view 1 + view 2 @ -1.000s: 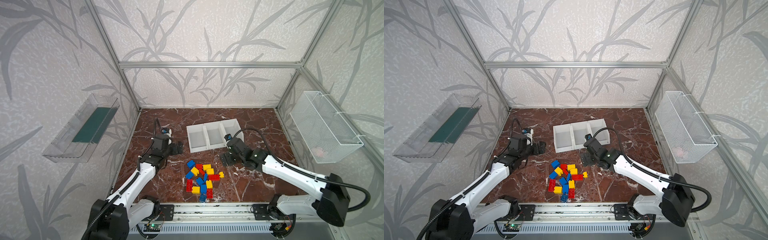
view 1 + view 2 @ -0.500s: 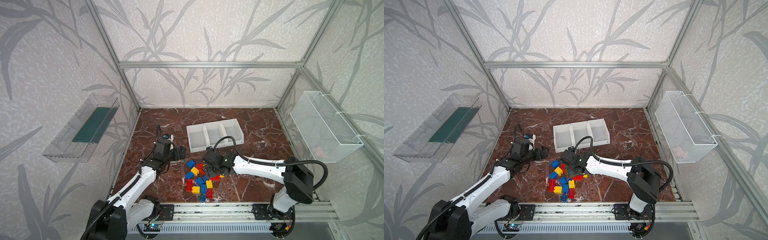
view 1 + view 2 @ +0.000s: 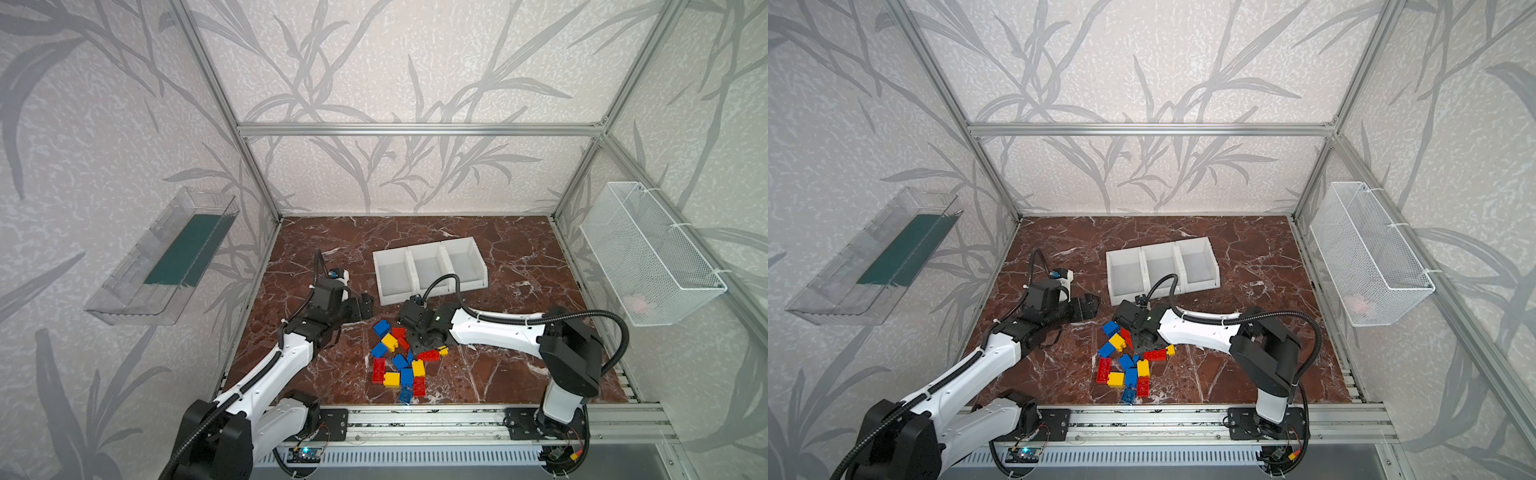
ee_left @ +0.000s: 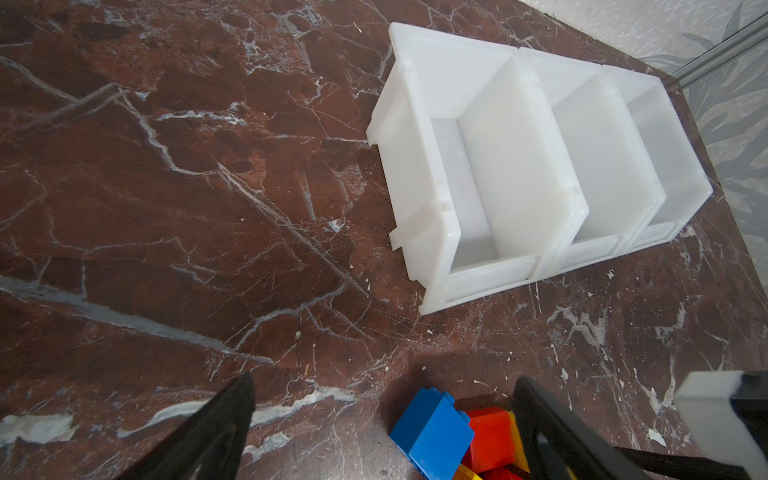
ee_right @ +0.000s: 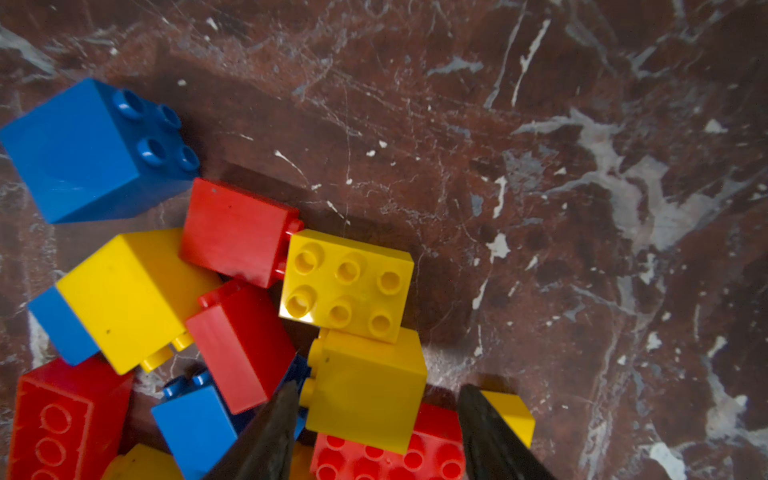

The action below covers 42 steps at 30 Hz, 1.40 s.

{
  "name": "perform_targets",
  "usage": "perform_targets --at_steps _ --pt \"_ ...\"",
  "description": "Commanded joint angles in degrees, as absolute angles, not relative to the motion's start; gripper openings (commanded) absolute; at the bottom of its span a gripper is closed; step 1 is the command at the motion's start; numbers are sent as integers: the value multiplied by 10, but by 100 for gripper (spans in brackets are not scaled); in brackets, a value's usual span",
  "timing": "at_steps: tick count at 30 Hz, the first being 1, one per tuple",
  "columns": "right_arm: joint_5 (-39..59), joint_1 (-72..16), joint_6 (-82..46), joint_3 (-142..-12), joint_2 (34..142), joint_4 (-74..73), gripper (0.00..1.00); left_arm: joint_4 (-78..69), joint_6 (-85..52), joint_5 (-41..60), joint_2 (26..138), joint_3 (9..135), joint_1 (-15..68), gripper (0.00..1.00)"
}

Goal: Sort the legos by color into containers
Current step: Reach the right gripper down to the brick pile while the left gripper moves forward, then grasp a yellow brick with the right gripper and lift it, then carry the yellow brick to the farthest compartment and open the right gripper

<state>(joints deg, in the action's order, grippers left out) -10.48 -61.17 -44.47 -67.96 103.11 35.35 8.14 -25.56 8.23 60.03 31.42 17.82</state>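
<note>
**Sorting cell, seen from above and from both wrists.** A loose pile of bricks [image 3: 401, 362], red, yellow and blue, lies on the red marble tabletop [image 3: 519, 257], just in front of a row of three white bins [image 3: 395, 297] (set side by side, open tops upward). Every brick in view rests on the marble or on another brick.

In both top views the right gripper [image 3: 424, 341] points down into the bin-side half of the pile. Its wrist view shows the two dark fingers [image 5: 270, 432] apart and straddling a square yellow brick [image 5: 365, 390] that lies on its side. One fingertip sits right at the brick's studded face, while the other stands off with a visible gap, so the brick is framed and not clamped. This brick partly overlaps a red brick [image 5: 395, 457] lying studs up, and it touches a six-stud yellow brick [image 5: 347, 286]. A small yellow brick [image 5: 513, 415] shows just behind the outer finger.

The left gripper [image 3: 360, 307] is held over bare marble, just beside the front corner of the leftmost bin and near the pile's edge. Its fingers [image 4: 224, 419] are spread wide and grip nothing. The left wrist view catches a square blue brick [image 4: 432, 432] — the pile's outermost piece on that side — close by the fingertips and not touched by them.

A white wire basket [image 3: 648, 253] hangs on the right wall and a clear tray [image 3: 162, 257] on the left wall, both well apart from the bricks.
</note>
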Motion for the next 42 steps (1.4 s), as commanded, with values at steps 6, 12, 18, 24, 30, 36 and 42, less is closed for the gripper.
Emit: perform_targets --at_steps 6,12,18,24,30,36,42 --pt "-119 -612 -467 -688 1042 375 54 76 -263 83 597 307 186 99" --pt "-128 -610 -467 -681 1032 375 43 78 -264 81 597 307 189 99" --pt "-130 -606 -466 -667 1020 370 40 81 -268 76 592 305 192 99" --pt "-141 -596 -449 -671 990 385 39 80 -272 73 591 301 194 99" --pt "-158 -554 -404 -690 943 410 38 80 -272 72 593 301 194 99" --pt "-155 -475 -333 -702 901 393 38 81 -273 72 591 301 195 99" --pt "-127 -369 -261 -726 897 338 38 86 -276 75 588 302 199 99"
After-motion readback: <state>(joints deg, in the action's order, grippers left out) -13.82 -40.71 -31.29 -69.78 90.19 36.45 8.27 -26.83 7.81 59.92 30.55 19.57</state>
